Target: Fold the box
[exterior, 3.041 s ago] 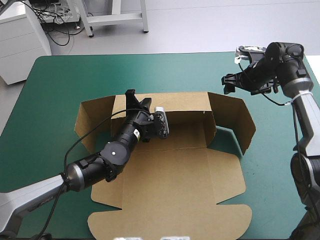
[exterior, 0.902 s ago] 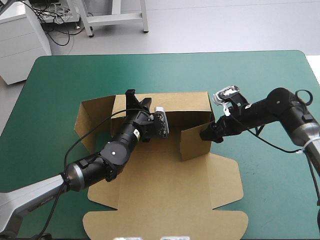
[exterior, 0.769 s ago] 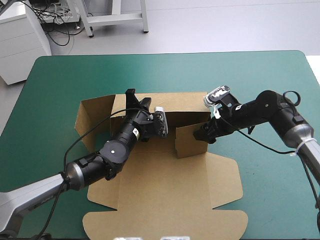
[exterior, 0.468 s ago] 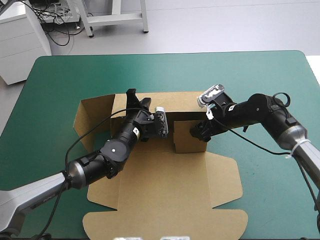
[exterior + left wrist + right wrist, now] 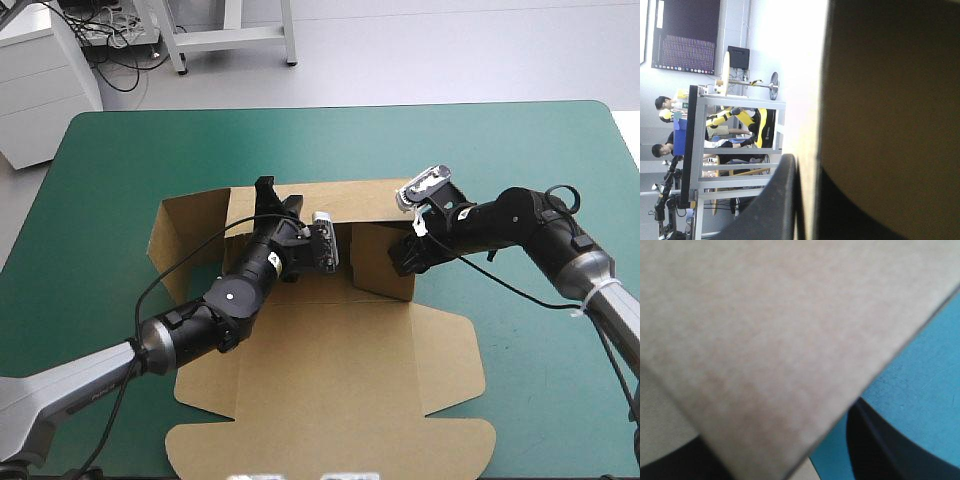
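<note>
The brown box (image 5: 330, 350) lies in the middle of the table, its floor and lid flat toward the near edge. Its back wall (image 5: 350, 200) stands raised. My left gripper (image 5: 264, 188) is shut on that wall's top edge near its left end; in the left wrist view the box (image 5: 890, 100) edge runs between the fingers (image 5: 780, 200). The left side flap (image 5: 190, 235) is spread outward. The right side flap (image 5: 378, 262) stands folded inward, and my open right gripper (image 5: 403, 256) presses against its outer face. The box (image 5: 765, 340) fills much of the right wrist view, with the table and a fingertip showing at the right (image 5: 875, 450).
The teal-green cover (image 5: 520, 150) surrounds the box on all sides, widest at the left and right sides. The lid's rounded front edge (image 5: 330, 450) lies close to the table's near edge. A white cabinet (image 5: 40, 80) stands beyond the far left corner.
The right gripper came in from the far right and swung the right side flap inward until it stood by the back wall. The left gripper kept its hold.
</note>
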Controlling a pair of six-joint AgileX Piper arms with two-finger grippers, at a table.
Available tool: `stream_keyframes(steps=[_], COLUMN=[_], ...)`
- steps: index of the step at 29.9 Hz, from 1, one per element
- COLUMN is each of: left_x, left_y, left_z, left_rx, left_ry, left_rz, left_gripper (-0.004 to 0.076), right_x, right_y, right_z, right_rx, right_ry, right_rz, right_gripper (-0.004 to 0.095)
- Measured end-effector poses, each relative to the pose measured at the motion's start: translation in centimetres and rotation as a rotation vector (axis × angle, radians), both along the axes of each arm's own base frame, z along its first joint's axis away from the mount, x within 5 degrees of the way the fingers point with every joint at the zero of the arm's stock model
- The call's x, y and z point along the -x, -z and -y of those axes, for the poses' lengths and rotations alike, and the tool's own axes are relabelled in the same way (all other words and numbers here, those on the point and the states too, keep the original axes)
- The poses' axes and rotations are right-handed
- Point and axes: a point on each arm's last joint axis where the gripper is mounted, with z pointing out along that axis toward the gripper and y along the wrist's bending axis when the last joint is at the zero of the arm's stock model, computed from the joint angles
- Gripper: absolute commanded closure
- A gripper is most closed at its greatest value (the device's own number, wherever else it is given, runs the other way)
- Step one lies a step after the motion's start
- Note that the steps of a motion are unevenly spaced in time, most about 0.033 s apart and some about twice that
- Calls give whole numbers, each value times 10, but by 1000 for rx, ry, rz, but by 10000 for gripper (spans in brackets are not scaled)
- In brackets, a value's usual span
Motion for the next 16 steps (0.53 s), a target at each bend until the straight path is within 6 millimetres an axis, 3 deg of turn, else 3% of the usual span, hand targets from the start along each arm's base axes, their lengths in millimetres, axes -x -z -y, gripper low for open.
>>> stream_keyframes(steps=[6,12,15,16], left_x=[0,0,0,1], left_y=[0,0,0,0], left_z=[0,0,0,1], left_rx=[6,8,8,8], left_ry=[6,1,2,4], left_rz=[-9,-11,-11,-11], left_gripper=[731,728,656,551], right_x=[0,0,0,-1], right_y=[0,0,0,0], right_z=[3,3,3,3], right_rx=[24,16,7,6], right_ry=[8,17,32,36], right_rz=[6,3,-6,-8], right_gripper=[922,929,929,929])
